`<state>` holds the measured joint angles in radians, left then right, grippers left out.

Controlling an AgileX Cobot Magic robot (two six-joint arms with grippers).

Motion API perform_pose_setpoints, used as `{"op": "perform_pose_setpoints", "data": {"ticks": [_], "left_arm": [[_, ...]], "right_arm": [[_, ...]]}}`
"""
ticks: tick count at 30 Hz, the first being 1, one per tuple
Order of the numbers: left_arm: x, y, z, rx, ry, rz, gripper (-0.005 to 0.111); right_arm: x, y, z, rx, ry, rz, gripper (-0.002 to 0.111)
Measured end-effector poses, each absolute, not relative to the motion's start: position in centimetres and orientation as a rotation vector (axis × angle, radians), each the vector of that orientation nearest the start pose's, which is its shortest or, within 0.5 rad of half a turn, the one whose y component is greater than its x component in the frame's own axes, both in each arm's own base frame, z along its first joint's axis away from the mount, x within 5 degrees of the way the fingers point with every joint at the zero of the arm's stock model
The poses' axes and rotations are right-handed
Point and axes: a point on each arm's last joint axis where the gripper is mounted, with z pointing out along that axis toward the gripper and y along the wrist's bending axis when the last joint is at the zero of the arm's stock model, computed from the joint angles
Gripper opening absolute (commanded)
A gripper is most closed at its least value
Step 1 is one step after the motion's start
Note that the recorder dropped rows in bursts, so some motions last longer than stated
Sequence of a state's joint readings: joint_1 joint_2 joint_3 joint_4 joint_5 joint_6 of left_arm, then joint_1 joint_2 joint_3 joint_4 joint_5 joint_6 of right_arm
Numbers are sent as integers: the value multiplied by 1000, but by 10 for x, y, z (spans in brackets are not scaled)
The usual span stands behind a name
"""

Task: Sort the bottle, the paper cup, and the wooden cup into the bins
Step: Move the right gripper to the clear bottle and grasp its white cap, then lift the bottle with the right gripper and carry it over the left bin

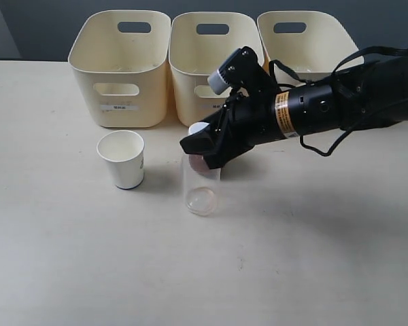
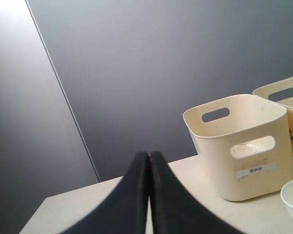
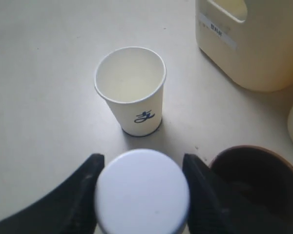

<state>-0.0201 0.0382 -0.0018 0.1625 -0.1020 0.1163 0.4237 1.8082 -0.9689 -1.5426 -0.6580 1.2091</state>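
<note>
Bottle point(image 1: 201, 187): clear plastic, upright on the tabletop point(image 1: 88, 258), nearest item in the exterior view. Its white cap point(image 3: 142, 192) sits between the fingers point(image 3: 83, 190) of the right tool point(image 1: 198, 151), which flank it closely on both sides.

Wooden cup point(image 3: 256, 183): reddish-brown, just beside the bottle, largely hidden by the right arm in the exterior view.

Paper cup point(image 1: 122, 159): white, upright, open end up, left of the bottle and apart from it.

Left tool point(image 2: 149, 195): fingers pressed together, holding nothing.

Bins point(image 1: 122, 68): three cream tubs in a row at the far edge.
</note>
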Motion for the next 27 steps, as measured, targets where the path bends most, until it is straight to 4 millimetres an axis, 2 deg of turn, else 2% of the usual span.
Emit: {"op": "perform_pose_setpoints", "data": {"ticks": [15, 18, 27], "left_arm": [[59, -3, 221, 225, 1404, 201, 0], [59, -3, 221, 225, 1404, 201, 0], [59, -3, 221, 225, 1404, 201, 0]], "right_arm": [[300, 198, 188, -1210, 1859, 780, -1], [299, 199, 201, -1196, 1797, 786, -1], [285, 195, 267, -1094, 1547, 788, -1]]}}
